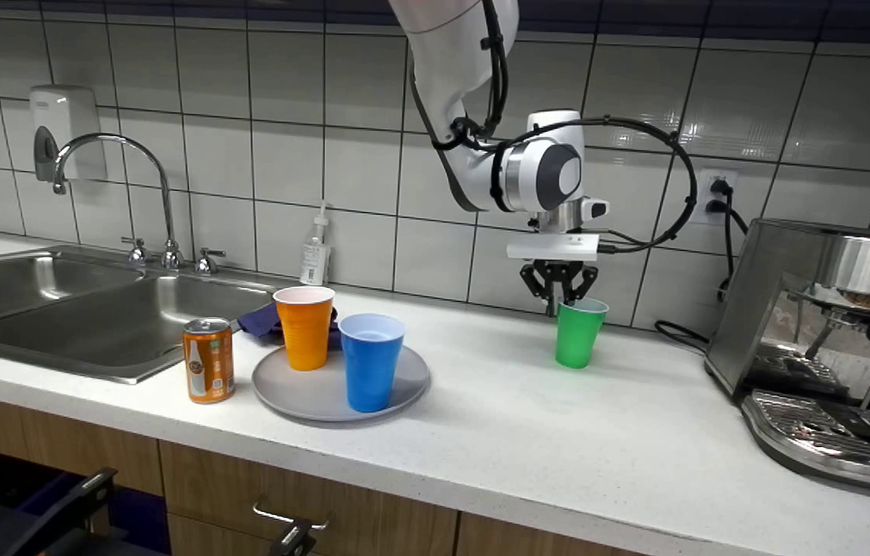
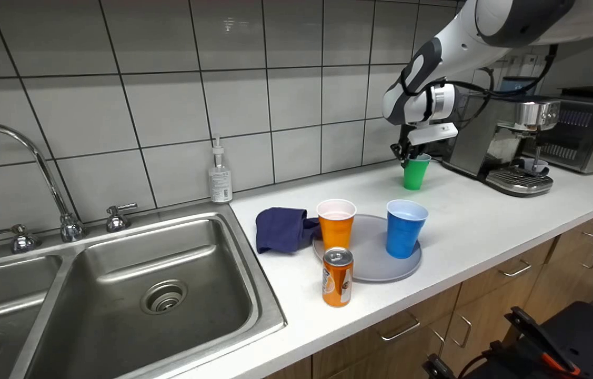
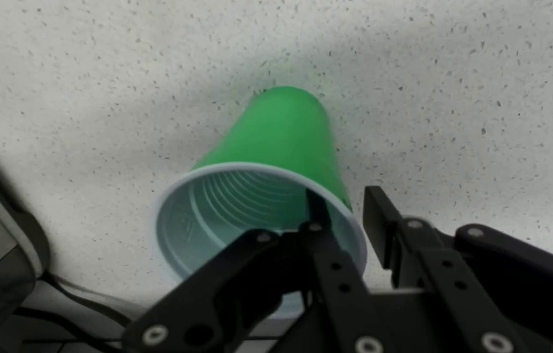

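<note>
Green tapered plastic cup [image 3: 281,130] on speckled white tabletop [image 3: 477,122]; black two-fingered hand [image 3: 343,192], narrow, astride rim [image 3: 244,165]; likely grasp step, calling for pinch.

Arm [image 1: 450,69] sloped down from the top edge in an exterior view, then turned sideways into the wrist [image 1: 554,174]. End effector [image 3: 344,203] hung below the wrist, aimed downward, near vertical in both exterior views. Linkage [image 1: 587,276] jutted outward on both sides. Wrist view: the two black fingers [image 3: 379,220] stood side by side, roughly parallel, tips a narrow gap apart, neither splayed wide nor meeting.
</note>
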Robot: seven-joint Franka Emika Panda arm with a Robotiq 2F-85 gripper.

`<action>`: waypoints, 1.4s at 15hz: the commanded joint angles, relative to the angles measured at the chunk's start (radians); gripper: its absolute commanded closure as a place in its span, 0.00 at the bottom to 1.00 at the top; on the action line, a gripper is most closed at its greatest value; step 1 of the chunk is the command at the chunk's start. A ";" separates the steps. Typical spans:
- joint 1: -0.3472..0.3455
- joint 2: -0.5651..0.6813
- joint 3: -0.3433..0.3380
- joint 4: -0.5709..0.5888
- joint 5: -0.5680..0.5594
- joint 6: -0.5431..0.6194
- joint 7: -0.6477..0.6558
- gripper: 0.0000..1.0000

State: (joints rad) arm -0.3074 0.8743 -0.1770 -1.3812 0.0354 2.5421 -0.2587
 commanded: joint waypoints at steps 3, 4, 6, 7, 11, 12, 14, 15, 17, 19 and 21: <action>-0.016 0.015 0.010 0.051 -0.039 -0.037 0.016 1.00; -0.014 0.013 0.008 0.050 -0.044 -0.038 0.015 0.99; -0.014 0.002 0.009 0.043 -0.054 -0.044 0.008 0.99; -0.012 -0.004 0.007 0.039 -0.064 -0.046 0.005 0.99; -0.024 -0.051 0.034 0.004 -0.083 -0.075 -0.059 0.99; -0.028 -0.066 0.045 -0.007 -0.081 -0.086 -0.079 0.99; -0.032 -0.090 0.060 -0.023 -0.074 -0.107 -0.106 0.99; -0.031 -0.102 0.064 -0.030 -0.072 -0.115 -0.112 0.99; -0.031 -0.130 0.073 -0.050 -0.064 -0.130 -0.114 0.99; -0.029 -0.165 0.079 -0.086 -0.058 -0.140 -0.110 0.99; -0.023 -0.199 0.079 -0.126 -0.055 -0.144 -0.096 0.99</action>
State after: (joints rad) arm -0.3175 0.7640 -0.1231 -1.4143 -0.0232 2.4253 -0.3412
